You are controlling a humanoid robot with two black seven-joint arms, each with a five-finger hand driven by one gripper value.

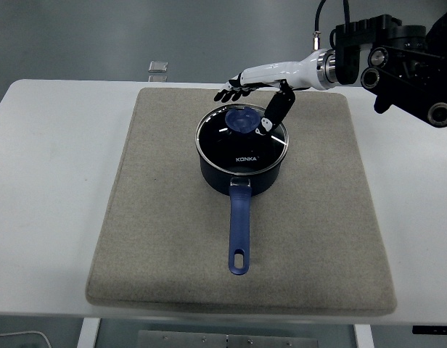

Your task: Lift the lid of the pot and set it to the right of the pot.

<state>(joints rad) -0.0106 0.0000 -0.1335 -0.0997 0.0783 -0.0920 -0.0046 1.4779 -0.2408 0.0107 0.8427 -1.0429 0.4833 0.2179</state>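
- Right hand [256, 90] hangs over the far right part of the pot lid [242, 138], fingers spread flat and thumb angled down, gripping nothing.
- Lid sits on the dark pot [242, 168] in the middle of the grey mat [136, 217].
- Blue knob [243, 119] lies just above and left of the thumb tip, between thumb and fingers.
- Pot handle [239, 232] points at the near edge, so the mat right of the pot is bare.
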